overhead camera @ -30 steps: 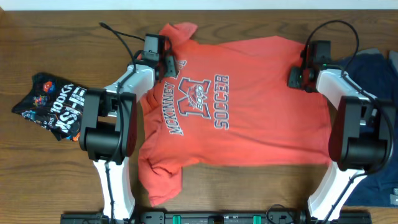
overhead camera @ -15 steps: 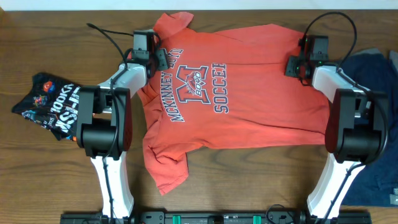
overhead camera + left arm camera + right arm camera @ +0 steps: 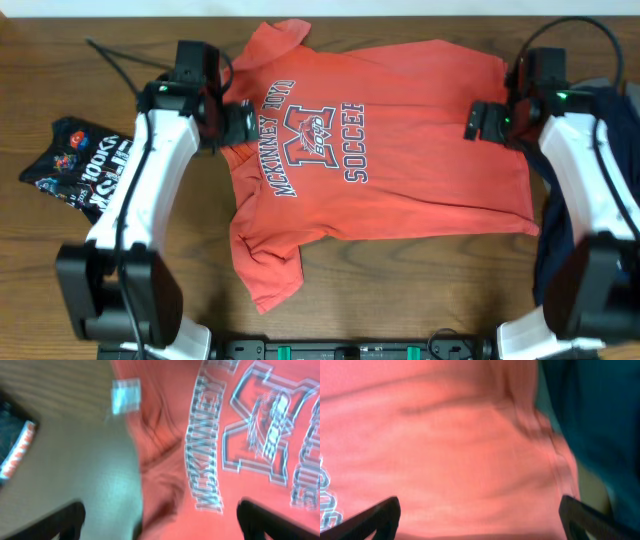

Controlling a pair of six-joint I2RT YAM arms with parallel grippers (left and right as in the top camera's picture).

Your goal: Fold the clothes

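Observation:
The coral-red T-shirt [image 3: 400, 150] lies spread flat on the table, its "SOCCER" lettering [image 3: 352, 140] facing up and its collar to the left. My left gripper [image 3: 238, 125] hovers open over the collar edge, nothing between its fingers. In the blurred left wrist view, the open left gripper [image 3: 160, 525] straddles the shirt's edge [image 3: 165, 460] and bare table [image 3: 75, 450]. My right gripper [image 3: 480, 122] stands open above the hem side. The right wrist view shows that gripper [image 3: 482, 522] wide over coral cloth [image 3: 445, 445].
A black printed garment [image 3: 85, 170] lies crumpled at the left of the wooden table [image 3: 400, 290]. A navy garment [image 3: 570, 215] sits at the right edge, partly under my right arm, and also shows in the right wrist view [image 3: 600, 425].
Both grippers have opened and let go of the shirt. The left arm swung out left and the right arm out right. The shirt, earlier drawn toward the far edge, now lies still.

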